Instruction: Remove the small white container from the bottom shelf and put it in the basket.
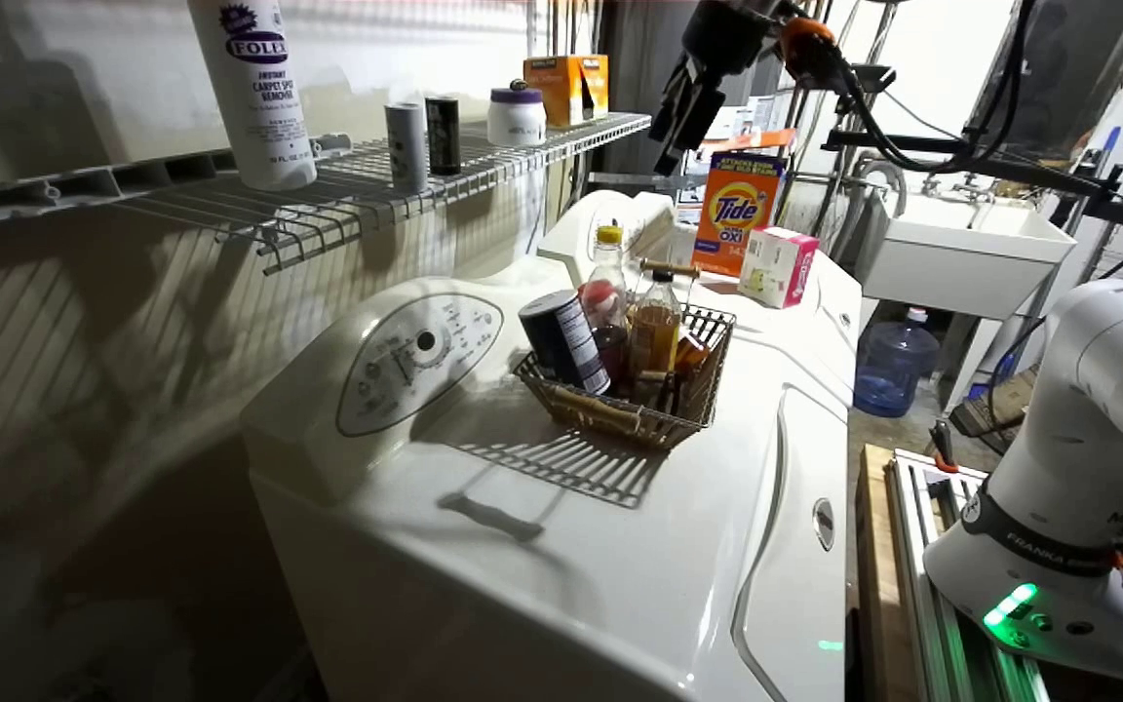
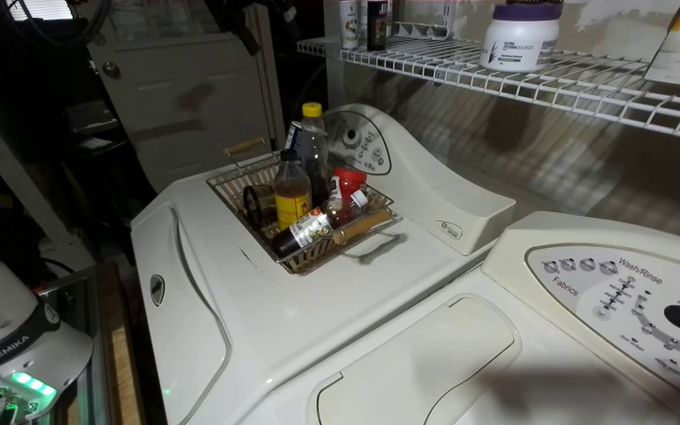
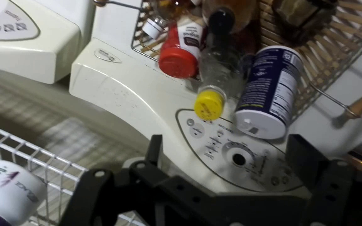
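Wrist view | tool (image 3: 225, 150) spread wide | angled down, higher than basket (image 3: 325, 61)

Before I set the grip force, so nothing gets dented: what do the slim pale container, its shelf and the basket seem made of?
Slim pale container: smooth, dull-looking sides; plastic or metal, can't tell.
Shelf: probably coated metal wire; thin, evenly white bars.
Basket: bamboo or wood, judging by matte tan slats; grey wire rim, probably metal.
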`<state>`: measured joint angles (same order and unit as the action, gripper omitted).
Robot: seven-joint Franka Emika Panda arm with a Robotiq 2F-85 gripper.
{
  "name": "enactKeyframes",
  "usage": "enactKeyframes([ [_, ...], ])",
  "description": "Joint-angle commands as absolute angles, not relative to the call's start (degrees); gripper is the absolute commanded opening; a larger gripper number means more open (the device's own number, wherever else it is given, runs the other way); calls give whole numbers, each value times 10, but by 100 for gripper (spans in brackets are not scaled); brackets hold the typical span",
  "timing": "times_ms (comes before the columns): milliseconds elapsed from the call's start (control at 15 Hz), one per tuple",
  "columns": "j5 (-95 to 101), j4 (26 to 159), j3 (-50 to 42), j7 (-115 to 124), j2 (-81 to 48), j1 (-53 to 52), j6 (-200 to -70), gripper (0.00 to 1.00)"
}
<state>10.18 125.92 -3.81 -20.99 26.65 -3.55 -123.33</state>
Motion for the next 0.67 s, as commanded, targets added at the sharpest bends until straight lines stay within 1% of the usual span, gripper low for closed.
enactKeyframes([
  [0, 49, 1191, -34, -232, 211, -65, -1192, 100],
  [67, 73, 1234, -30, -215, 248, -50, -1218, 100],
  [467, 63, 1207, -26, -218, 217, -57, -1208, 100],
  [600, 24, 1215, -36, -245, 223, -74, -1247, 100],
])
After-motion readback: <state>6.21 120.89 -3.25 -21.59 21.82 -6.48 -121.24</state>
